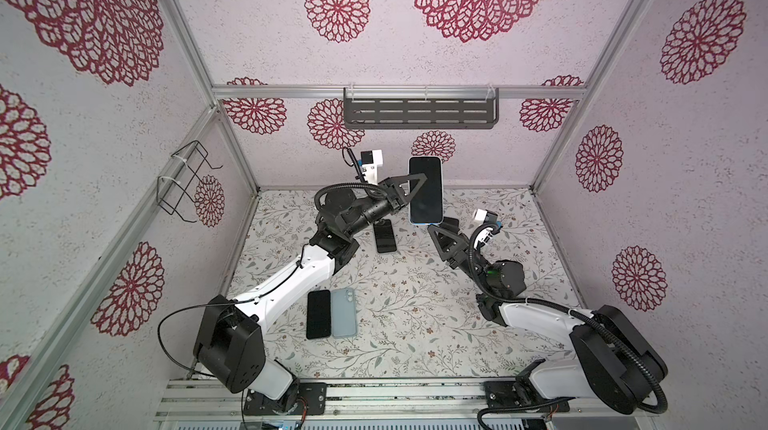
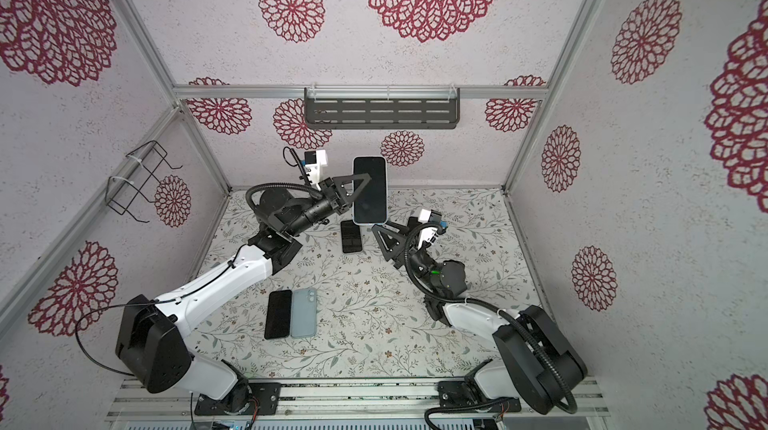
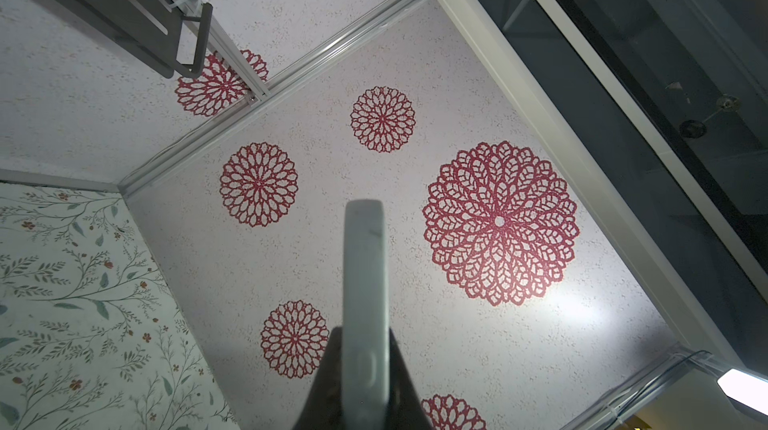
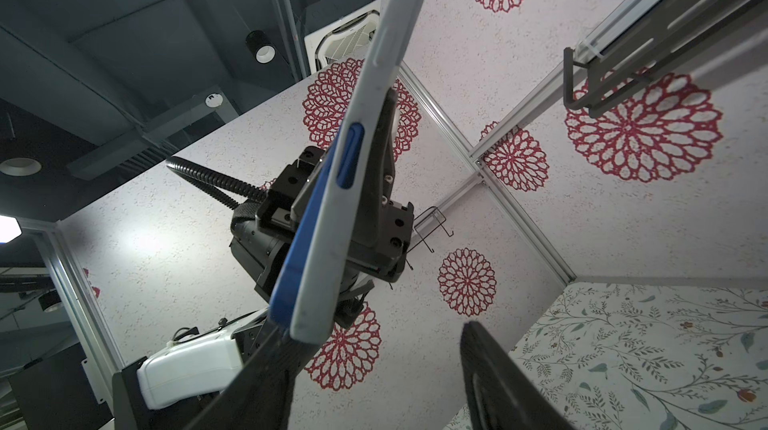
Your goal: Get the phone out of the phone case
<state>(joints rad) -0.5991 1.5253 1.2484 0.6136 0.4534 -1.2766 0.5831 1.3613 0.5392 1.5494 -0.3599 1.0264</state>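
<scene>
Item in hand: the phone (image 1: 425, 191), seated in its pale phone case (image 4: 328, 237). It is held aloft over the far middle of the surface (image 1: 415, 324), screen tilted toward the near side, long axis sloping down from far to near. Your left end effector (image 1: 417, 185) is clamped on its left edge at mid-length. Your right end effector (image 1: 443, 229) sits just near and right of the phone's near end, jaws apart, holding nothing. One finger (image 4: 249, 386) appears to touch the near corner, where the blue phone edge seems to stand proud of the case. This is your free arm, and the corner lies to its far left. Also present: a dark phone (image 1: 385, 240) on the surface under the held one, and a black phone (image 1: 318, 314) beside a grey-blue case or phone (image 1: 344, 312) at near left. Nothing stands between.
</scene>
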